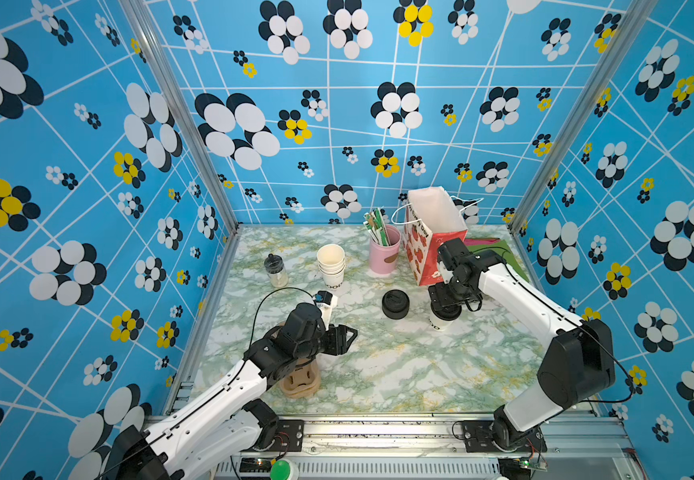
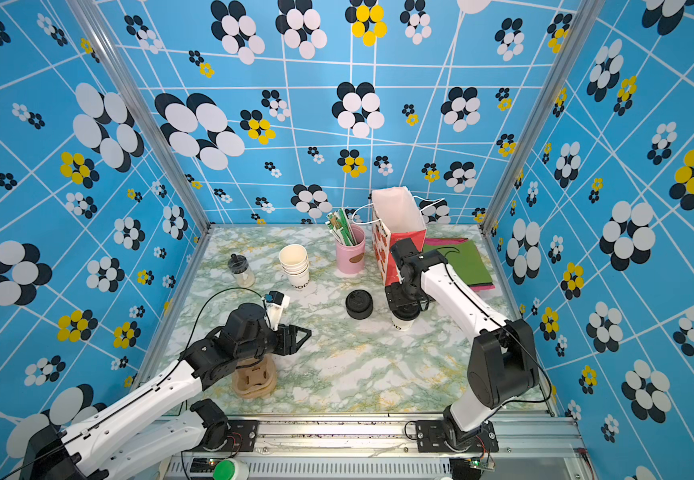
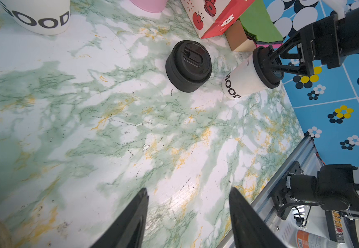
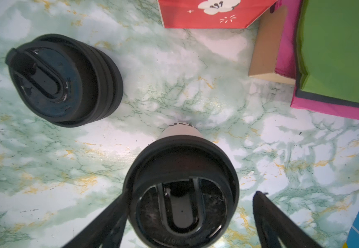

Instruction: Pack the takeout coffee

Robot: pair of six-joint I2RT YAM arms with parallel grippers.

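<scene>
Marbled tabletop (image 1: 399, 365), walled on three sides, with a metal rail along its front edge. Its centre and front lie bare between the two arms; the objects crowd the rear half.

Red-and-white paper bag (image 1: 432, 232), upright and open-mouthed at the rear right. Flat green and pink sheets (image 2: 461, 262) lie beside it, against the right edge.

Pink cup (image 1: 384, 253) of straws, just left of the bag. Stack of lidless white cups (image 1: 331, 266), farther left.

Pile of black lids (image 1: 395, 304), standing free near the middle.

Takeout coffee (image 1: 443, 320), upright, right of the lid pile with a strip of bare tabletop between them, just in front of the bag's near corner.

Right tool (image 4: 192, 192), jaws apart astride the coffee's lid: one finger (image 4: 114, 210) meets the rim, the other (image 4: 266, 210) stands clear.

Left tool (image 3: 188, 190), jaws apart and holding nothing, above bare tabletop at the left front.
</scene>
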